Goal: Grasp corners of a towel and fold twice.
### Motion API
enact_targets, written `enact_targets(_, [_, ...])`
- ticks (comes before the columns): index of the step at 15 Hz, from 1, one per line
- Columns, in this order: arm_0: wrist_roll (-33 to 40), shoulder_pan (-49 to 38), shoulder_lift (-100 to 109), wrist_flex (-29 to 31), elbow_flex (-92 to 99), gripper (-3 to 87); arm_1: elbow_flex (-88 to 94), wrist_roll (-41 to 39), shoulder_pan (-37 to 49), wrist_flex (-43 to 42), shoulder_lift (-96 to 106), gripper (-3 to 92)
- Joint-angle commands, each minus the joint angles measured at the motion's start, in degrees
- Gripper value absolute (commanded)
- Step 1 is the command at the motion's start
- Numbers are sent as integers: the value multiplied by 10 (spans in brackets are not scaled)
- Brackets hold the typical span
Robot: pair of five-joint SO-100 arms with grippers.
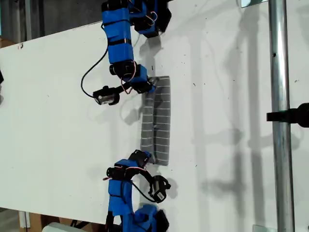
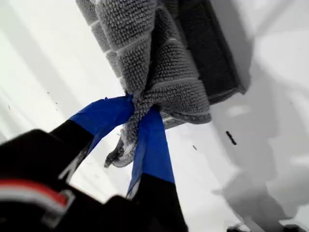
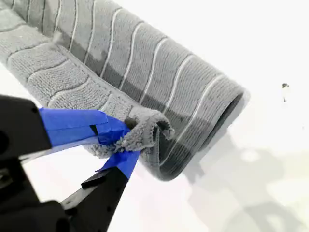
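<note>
In the exterior view, the towel (image 1: 161, 121) lies near the middle of the white table (image 1: 58, 121), folded over into a long narrow strip that runs up and down the picture. It is grey with thin white stripes across it. One arm (image 1: 120, 43) reaches in from the top of the exterior view and another arm (image 1: 123, 193) from the bottom. Each has its gripper at one end of the strip (which arm is first and which second cannot be told from here). A metal pole (image 1: 280, 121) stands at the exterior view's right.

In the first wrist view, the first gripper (image 2: 140, 108) has its blue-taped jaws nearly closed on a bunched corner (image 2: 120, 150) of the towel (image 2: 145, 38). A small tail of cloth hangs out between the jaws. The nubby grey pile is doubled over beyond the pinch, with a darker layer underneath lying on the table.

In the second wrist view, the second gripper (image 3: 128, 137) is likewise pinched almost closed on a curled corner (image 3: 145, 128). The towel (image 3: 145, 63) stretches away from it as a soft rounded fold. Its white stripes curve over the top layer, and the open end shows a dark gap between the layers.
</note>
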Motion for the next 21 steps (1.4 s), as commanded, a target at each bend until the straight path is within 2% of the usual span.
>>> enact_targets(1, [-70,60,-20,-37,11,-29,35,44,-41,-51,-28,-2])
enact_targets(2, [-84,74,-53,-47,4,-15,51,53,-43,-76,-53,-2])
enact_targets(3, [-91,76,-88,-40,-18,79,62,64,-33,-81,-71,-2])
enact_targets(4, [-87,82,-118,4,-69,208,76,81,-22,-75,-70,80])
enact_targets(5, [-86,90,-138,87,-136,244,82,112,-18,-37,-49,262])
enact_targets(6, [-99,99,-131,171,-192,241,82,120,-24,-6,4,318])
enact_targets(7, [-107,118,-67,191,-195,239,87,149,-34,27,80,309])
enact_targets(9, [-139,137,121,188,-107,241,170,214,-43,68,286,315])
enact_targets(11, [-186,152,287,178,57,299,344,297,-51,55,517,339])
enact_targets(13, [-256,200,450,123,229,342,478,351,-44,48,687,357])
enact_targets(15, [-323,265,557,49,352,407,499,325,4,-59,587,371])
enact_targets(17, [-386,320,640,-27,465,502,481,297,53,-253,364,388])
enact_targets(18, [-415,332,707,-38,512,523,427,279,70,-342,203,392])
enact_targets(19, [-422,338,794,-39,550,534,345,266,73,-361,84,397])
enact_targets(21, [-424,334,955,-10,603,537,302,258,71,-489,0,355])
